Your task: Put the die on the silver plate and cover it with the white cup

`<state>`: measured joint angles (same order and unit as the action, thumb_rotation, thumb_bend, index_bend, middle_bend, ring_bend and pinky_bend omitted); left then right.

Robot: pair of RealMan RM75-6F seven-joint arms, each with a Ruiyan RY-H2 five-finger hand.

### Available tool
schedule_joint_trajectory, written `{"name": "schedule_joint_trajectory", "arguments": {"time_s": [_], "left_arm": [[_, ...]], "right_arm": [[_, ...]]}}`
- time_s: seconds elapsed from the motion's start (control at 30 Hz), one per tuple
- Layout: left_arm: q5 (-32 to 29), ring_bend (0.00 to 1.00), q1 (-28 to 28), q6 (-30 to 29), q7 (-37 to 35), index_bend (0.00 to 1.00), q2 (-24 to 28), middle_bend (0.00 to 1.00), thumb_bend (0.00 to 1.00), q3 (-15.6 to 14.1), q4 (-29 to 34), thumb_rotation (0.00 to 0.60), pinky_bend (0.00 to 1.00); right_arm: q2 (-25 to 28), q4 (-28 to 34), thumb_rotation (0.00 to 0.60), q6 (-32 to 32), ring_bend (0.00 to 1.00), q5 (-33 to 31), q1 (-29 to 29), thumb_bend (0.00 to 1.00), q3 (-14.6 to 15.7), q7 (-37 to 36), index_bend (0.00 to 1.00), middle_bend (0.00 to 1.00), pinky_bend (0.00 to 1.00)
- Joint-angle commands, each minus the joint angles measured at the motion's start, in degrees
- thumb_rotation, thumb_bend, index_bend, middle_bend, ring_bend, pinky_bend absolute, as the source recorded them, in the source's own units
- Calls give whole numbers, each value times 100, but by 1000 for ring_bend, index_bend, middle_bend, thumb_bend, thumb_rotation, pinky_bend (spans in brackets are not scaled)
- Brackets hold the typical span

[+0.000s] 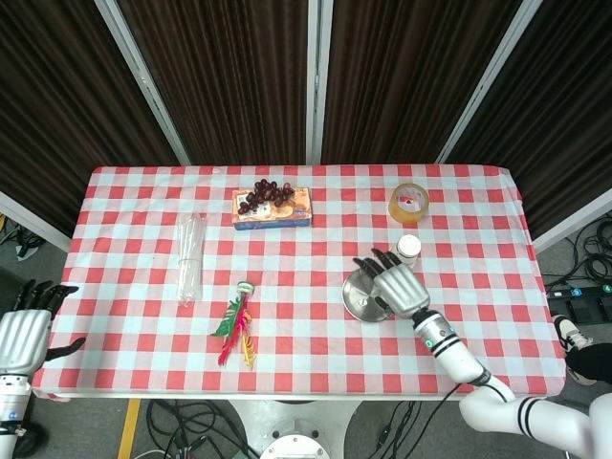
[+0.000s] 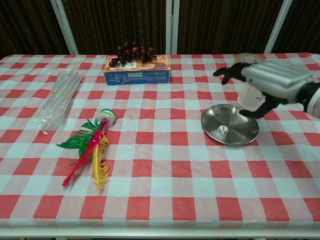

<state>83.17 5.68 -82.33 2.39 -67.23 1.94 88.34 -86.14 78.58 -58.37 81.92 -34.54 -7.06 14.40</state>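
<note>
My right robot hand (image 2: 272, 80) hovers above the silver plate (image 2: 235, 131), right of centre in the chest view, fingers (image 2: 225, 71) spread wide & holding nothing. In the head view the same robot hand (image 1: 397, 285) covers the plate's right part, lower right of centre. The die (image 2: 222, 131) lies in the silver plate, on its left half, apart from my fingers; head view doesn't show it clearly. The white cup (image 2: 250, 97) stands upside down just behind the plate, partly hidden by my palm in the chest view.

My left robot hand (image 1: 29, 330) sits at the far lower-left edge of the head view, off the tabletop (image 2: 165, 170), fingers apart, nothing in it.

Elsewhere on the tabletop w/ red-white check cloth: tape roll (image 1: 408, 202) upper right, box w/ grapes (image 2: 137, 67) top centre, clear plastic bundle (image 2: 57, 97) at left, feather toy (image 2: 90, 150) lower left of centre.
</note>
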Motion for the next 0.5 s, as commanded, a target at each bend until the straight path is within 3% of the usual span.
{"name": "schedule_joint_trajectory", "arguments": {"time_s": [0.03,0.23,0.37,0.5], "left_arm": [[10,120,17,20,-18,221,-9,223,29,4,-15,600,78],[33,120,72,103,6,221,-15,223,30,-1,3,600,78],[43,120,91,112,61,221,-6,223,29,2,55,600,78],[5,120,73,114,113,221,25,223,29,-8,112,600,78]], "right_arm": [[648,417,600,-653,122,-115,345,231,-276,-114,119,275,188],[1003,361,600,-291,289,-1095,392,158,-545,85,147,352,407],[884,7,600,478,291,-1769,119,126,-594,230,147,337,423],[545,-510,600,1013,207,-2058,-161,124,-633,54,147,252,365]]}}
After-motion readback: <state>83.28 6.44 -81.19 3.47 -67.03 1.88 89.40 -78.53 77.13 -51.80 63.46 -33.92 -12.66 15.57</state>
